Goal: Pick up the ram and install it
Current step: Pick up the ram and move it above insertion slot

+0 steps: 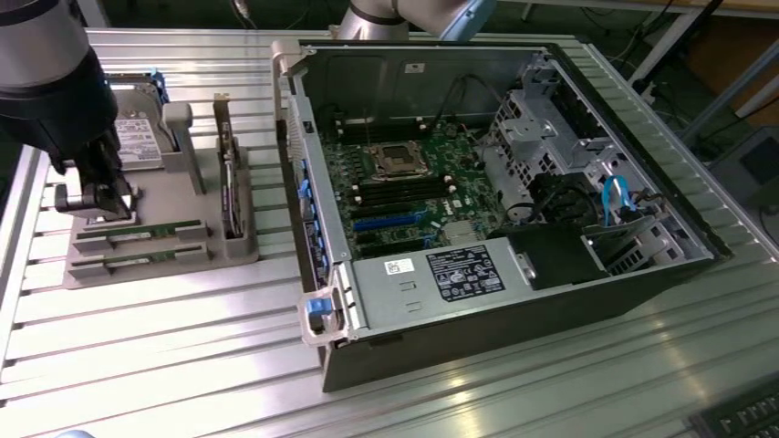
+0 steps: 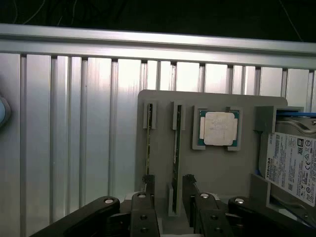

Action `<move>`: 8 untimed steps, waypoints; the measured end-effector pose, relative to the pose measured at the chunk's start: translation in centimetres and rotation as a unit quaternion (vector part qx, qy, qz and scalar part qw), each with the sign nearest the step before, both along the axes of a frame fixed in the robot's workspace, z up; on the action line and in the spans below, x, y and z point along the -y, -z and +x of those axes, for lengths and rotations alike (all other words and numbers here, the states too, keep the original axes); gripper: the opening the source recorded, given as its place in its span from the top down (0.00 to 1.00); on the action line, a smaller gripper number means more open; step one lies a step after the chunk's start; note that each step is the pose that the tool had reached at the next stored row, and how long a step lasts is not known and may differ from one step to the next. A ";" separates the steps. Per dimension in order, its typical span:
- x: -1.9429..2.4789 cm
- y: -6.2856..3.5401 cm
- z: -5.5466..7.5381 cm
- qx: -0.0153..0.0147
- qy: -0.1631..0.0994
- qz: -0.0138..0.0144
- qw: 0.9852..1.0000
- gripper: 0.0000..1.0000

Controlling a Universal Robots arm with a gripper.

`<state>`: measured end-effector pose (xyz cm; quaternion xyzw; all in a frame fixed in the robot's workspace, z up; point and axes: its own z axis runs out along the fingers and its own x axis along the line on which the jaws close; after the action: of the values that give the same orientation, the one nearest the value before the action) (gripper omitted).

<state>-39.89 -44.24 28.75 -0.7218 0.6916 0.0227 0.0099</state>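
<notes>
ram (image 2: 175,148) edge-on between spread fingers (image 2: 189,190)

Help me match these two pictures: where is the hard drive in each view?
Exterior view: the hard drive sits at the far end of the grey holder, at the exterior view's left, beside the arm.
Wrist view: the hard drive lies beside the processor chip, at the holder's edge.
Shared landmark: the grey holder.
</notes>
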 end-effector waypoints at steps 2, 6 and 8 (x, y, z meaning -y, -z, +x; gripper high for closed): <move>0.18 0.27 0.0 0.000 0.000 0.000 1.000 0.64; 0.18 0.28 0.0 0.000 0.000 0.000 1.000 0.64; 0.20 0.30 0.0 0.000 0.000 0.000 1.000 0.64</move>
<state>-39.90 -44.44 28.45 -0.7218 0.6916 0.0230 0.0096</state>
